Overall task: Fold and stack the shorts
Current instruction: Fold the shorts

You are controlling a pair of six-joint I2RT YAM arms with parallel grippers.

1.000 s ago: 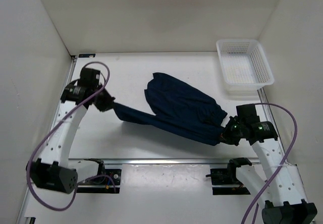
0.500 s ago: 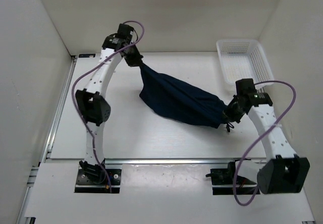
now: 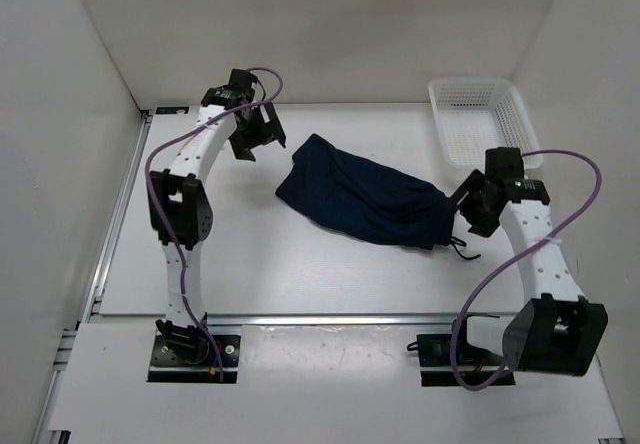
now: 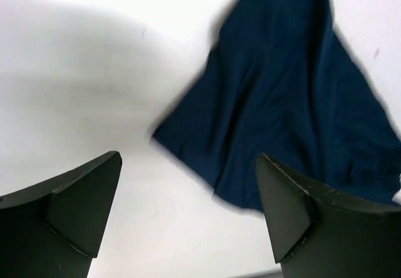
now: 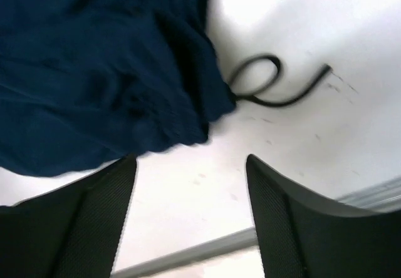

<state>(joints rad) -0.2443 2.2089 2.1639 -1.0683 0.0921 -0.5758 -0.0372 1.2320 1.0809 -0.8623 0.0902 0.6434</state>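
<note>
The shorts [image 3: 362, 200], soft wrinkled navy cloth, are bunched in an oblong heap on the smooth white table [image 3: 250, 264], the black drawstring [image 5: 276, 87] looped out. The left gripper [image 4: 188, 215] and right gripper [image 5: 191, 209] are seen with jaws spread.

Shorts [image 3: 362, 196]: one pair, dark navy, lying in one heap. Drawstring [image 5: 276, 87]: one cord showing, curled in one loop, one free end. Basket [image 3: 485, 134]: one, white mesh. Table [image 3: 250, 254]: one. Arms: two, left arm [image 3: 185, 174] and right arm [image 3: 535, 244]. Grippers: two, left gripper [image 3: 262, 142] and right gripper [image 3: 468, 212]. Fingers [image 4: 69, 209]: two dark ones per gripper, four total, one pair in each wrist view. Purple cables [image 3: 149, 176]: two, one per arm. Arm bases at near edge: two.
</note>
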